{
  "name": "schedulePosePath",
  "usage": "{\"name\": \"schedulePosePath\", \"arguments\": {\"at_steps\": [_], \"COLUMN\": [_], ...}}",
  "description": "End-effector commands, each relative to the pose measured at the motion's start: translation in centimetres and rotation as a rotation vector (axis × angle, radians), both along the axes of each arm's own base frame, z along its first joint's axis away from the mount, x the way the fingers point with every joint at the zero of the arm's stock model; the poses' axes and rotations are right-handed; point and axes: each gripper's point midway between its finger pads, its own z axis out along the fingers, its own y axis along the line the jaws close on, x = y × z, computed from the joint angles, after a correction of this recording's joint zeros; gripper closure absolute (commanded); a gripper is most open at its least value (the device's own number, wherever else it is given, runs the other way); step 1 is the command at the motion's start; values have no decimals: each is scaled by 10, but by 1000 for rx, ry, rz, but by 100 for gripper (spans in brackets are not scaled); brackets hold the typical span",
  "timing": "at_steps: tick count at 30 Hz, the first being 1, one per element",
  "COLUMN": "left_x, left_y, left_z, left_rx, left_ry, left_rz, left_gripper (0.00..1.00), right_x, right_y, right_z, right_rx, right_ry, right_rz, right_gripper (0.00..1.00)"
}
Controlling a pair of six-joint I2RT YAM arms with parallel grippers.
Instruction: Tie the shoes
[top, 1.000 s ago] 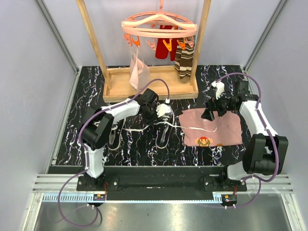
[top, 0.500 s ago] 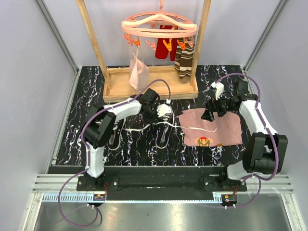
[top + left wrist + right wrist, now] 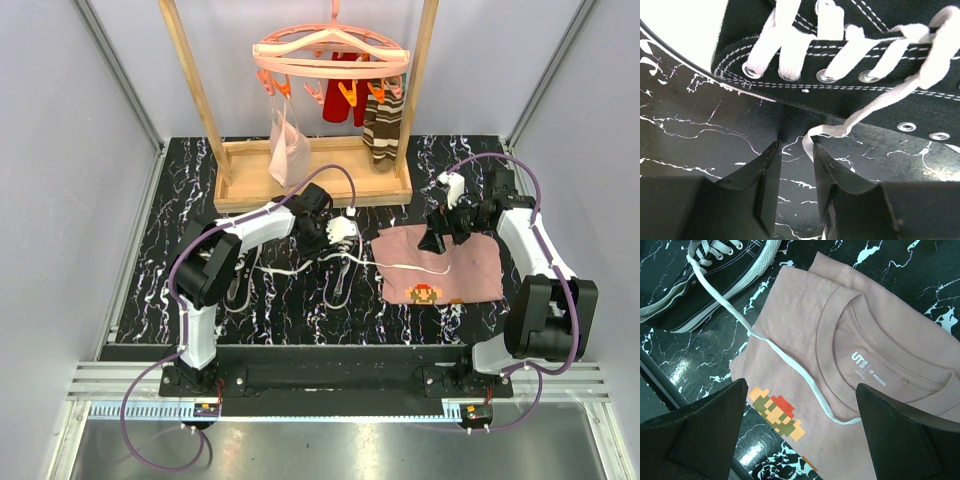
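The shoes (image 3: pixel 338 272) lie just left of the pink cloth (image 3: pixel 475 270), with one lace (image 3: pixel 785 360) trailing over it. Left of the cloth, the left gripper (image 3: pixel 795 146) stands narrowly parted at a lace bend, probably to pinch it; whether it grips, I cannot tell. Above the cloth the right gripper (image 3: pixel 801 388) hangs spread wide, likely waiting for the trailing lace.

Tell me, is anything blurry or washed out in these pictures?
Left wrist: upper left corner blown out white, left fingers dark and soft, shoe eyelets sharp. Right wrist: shirt label crisp, right fingers dark silhouettes. Top external: evenly lit.
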Motion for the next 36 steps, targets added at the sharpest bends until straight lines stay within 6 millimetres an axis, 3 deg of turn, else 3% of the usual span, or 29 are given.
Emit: {"name": "schedulePosePath", "arguments": {"at_steps": [1, 19, 23, 27, 30, 36], "left_x": [7, -2, -8, -9, -11, -22], "left_y": [-13, -9, -10, -14, -18, -47], "left_z": [25, -8, -4, 29, 58, 117], "left_rx": [-49, 1, -17, -84, -168, -441], "left_ry": [-33, 46, 51, 8, -15, -16], "left_rz": [-11, 21, 8, 10, 34, 60], "left_gripper": [65, 64, 89, 100, 100, 100], "right_x": [0, 1, 0, -4, -10, -18], "right_y": [1, -1, -2, -2, -2, -7], "right_z": [1, -8, -10, -11, -16, -34], "right_rx": [-10, -19, -24, -28, -41, -80], "right_ry": [-4, 22, 25, 21, 21, 72], "right_rz": [16, 20, 16, 30, 55, 78], "right_gripper": [0, 0, 0, 7, 17, 33]}}
